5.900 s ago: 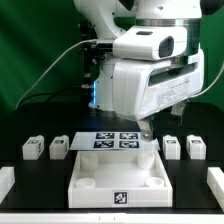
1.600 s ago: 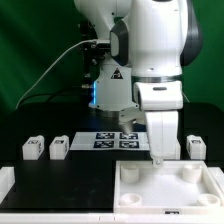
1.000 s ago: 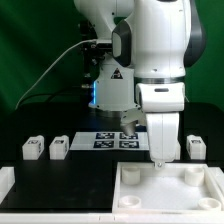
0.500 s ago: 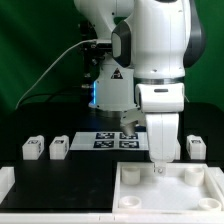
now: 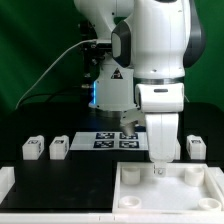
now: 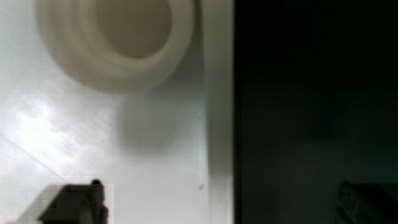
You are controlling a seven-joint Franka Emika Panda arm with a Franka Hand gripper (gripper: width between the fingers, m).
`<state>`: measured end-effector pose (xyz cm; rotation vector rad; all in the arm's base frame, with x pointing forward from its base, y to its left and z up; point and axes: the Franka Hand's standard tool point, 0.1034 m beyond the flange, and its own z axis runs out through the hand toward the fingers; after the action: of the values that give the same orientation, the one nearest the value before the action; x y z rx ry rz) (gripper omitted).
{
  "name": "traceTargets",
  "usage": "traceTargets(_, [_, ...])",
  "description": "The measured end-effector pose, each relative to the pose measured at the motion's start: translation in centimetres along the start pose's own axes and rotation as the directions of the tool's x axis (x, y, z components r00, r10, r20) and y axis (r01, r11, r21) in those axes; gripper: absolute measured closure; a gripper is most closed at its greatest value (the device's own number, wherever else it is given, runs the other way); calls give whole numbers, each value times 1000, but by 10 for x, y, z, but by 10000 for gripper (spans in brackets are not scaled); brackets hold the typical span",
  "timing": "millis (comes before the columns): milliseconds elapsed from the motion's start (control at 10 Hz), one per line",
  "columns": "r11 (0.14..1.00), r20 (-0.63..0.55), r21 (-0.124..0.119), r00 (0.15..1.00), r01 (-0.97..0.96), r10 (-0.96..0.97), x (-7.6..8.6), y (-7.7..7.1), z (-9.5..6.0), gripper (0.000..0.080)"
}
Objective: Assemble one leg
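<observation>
While hand [image 5: 157, 168] gapes empty over tray [image 5: 170, 195] | nearest leg [image 5: 196, 147] lies apart, exterior view's right

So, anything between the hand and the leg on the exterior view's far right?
Another white block does. The hand hangs at the tray's back rim; that leg stands apart, the edge of another white block showing between them.

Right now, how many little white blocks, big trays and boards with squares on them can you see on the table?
Blocks: 4 (two at the exterior view's left, two at its right; the arm hides most of one)
Tray: 1
Marker board: 1
Total: 6
</observation>
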<state>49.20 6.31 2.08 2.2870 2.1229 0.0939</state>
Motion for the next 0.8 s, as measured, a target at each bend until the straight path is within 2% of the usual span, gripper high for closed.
traceTargets(300, [1000,0,2,1000,-26,26,0,0,-1,150])
traceTargets(400, [990,8,-2,990,-138,138,0,3,-15,150])
traceTargets(500, [977,-1,-21,977,-212,212,5,1,-26,150])
traceTargets(800, [791,-26,-6,791,-611,611,43,-18,-44,150])
